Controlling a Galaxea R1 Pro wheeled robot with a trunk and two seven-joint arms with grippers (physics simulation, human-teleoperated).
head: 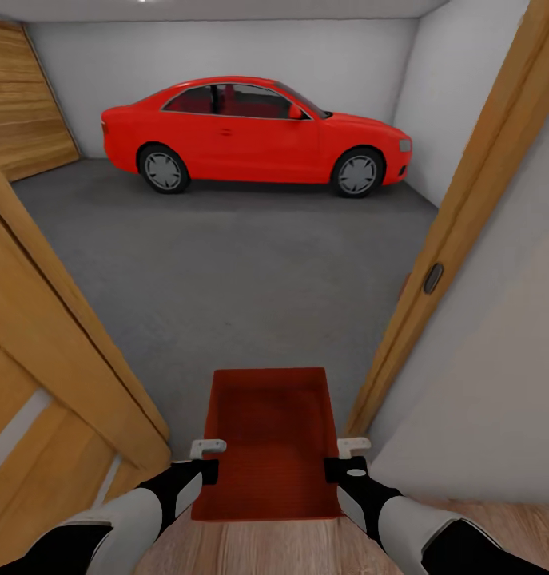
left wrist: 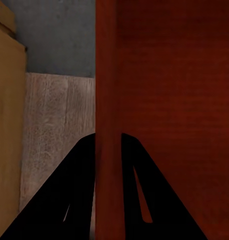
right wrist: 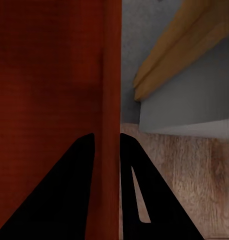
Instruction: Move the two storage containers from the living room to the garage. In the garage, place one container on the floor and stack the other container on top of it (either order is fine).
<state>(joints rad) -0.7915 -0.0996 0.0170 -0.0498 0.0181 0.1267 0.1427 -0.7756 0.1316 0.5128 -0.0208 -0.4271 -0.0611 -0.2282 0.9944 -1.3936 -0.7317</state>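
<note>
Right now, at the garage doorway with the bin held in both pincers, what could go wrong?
1. The storage container is held only by thin side walls, the left pincer and right pincer each pinching one; a jolt might let it slip.
2. The door frame and open door stand close on both sides, so the arms could clip them.
</note>
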